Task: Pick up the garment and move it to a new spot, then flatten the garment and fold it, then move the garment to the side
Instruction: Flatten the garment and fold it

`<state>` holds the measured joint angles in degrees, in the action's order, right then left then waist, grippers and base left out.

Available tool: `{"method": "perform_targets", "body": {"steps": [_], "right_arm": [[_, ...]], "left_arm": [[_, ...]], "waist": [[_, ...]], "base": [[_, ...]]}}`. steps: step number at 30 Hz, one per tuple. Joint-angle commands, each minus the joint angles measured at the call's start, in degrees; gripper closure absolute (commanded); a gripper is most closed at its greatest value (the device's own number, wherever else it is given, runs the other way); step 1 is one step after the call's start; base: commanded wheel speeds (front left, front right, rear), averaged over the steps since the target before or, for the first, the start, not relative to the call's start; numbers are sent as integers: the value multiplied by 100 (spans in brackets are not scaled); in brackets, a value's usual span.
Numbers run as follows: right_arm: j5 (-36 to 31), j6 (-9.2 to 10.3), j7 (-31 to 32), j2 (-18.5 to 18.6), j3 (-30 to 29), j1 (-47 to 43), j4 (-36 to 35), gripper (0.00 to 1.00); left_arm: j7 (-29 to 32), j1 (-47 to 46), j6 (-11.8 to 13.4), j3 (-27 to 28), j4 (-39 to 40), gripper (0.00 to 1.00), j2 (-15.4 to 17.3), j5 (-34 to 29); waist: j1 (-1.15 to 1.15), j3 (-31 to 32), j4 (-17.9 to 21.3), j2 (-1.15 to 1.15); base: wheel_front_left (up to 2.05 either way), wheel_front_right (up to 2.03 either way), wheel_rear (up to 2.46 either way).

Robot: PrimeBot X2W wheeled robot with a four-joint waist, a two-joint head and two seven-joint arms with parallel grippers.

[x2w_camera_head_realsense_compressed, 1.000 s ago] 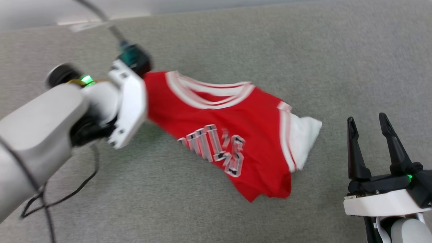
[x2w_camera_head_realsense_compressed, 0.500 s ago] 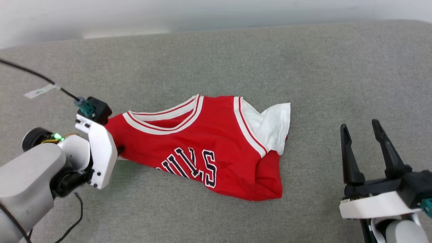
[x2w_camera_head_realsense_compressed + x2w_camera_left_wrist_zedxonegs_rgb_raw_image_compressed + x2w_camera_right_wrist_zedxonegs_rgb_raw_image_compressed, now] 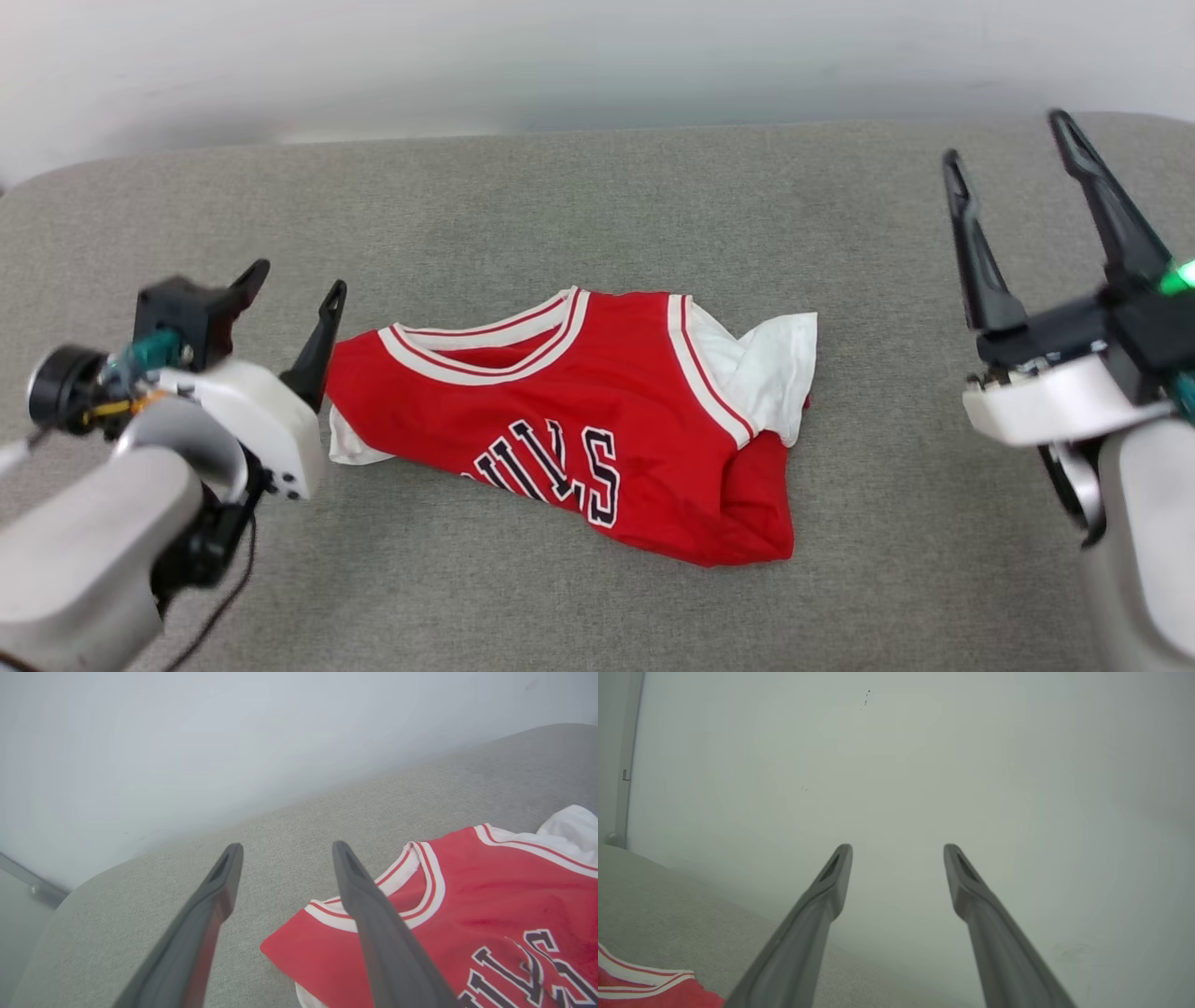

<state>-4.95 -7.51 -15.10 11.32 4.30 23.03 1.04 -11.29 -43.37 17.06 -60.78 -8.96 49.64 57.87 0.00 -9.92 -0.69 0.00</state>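
**Head view: one jersey, two empty grippers**

Item: crumpled red jersey-style garment (image 3: 579, 439), white sleeves, black lettering, lying mid-way across the grey fabric surface (image 3: 653, 215).
Left gripper (image 3: 298, 277): at the garment's 9 o'clock, just beside its shoulder, fingers spread wide, holding nothing.
Right gripper (image 3: 1004, 138): at 2 o'clock, well apart, likewise spread and empty.
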Motion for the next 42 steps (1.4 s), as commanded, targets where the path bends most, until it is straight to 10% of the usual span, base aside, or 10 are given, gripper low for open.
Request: {"method": "perform_targets", "body": {"steps": [1,9,15,27,41,42], "right_arm": [[102,4,-9,223,221,291,280,0],[1072,4,854,1226,1718,1800,1303,0],[2458,4,2442,1884,3221,2615,1633,0],[5439,4,5603,2828,5791,4150,1866,0],[5876,2,5560,2588,6951,3778,2666,0],[5869,2,5479,2575,6967,3765,2645,12]], "left_arm": [[-192,217,274,119,149,0,-26,-71],[-397,1410,1507,1470,1002,0,-499,-1002],[-396,2411,1773,2617,1448,0,-1096,-1919],[-391,3595,1058,4176,1733,0,-2799,-3522],[-392,3474,-45,5053,1461,0,-4040,-4523],[-392,3484,-102,5118,1441,0,-4077,-4578]], "waist": [[0,8,-42,0],[0,-67,-207,0],[0,-199,-318,0],[0,-888,-778,0],[0,-1465,-1073,0],[0,-1441,-1055,0]], "base": [[0,0,0],[0,0,0],[0,0,0],[0,0,0],[0,0,0],[0,0,0]]}}
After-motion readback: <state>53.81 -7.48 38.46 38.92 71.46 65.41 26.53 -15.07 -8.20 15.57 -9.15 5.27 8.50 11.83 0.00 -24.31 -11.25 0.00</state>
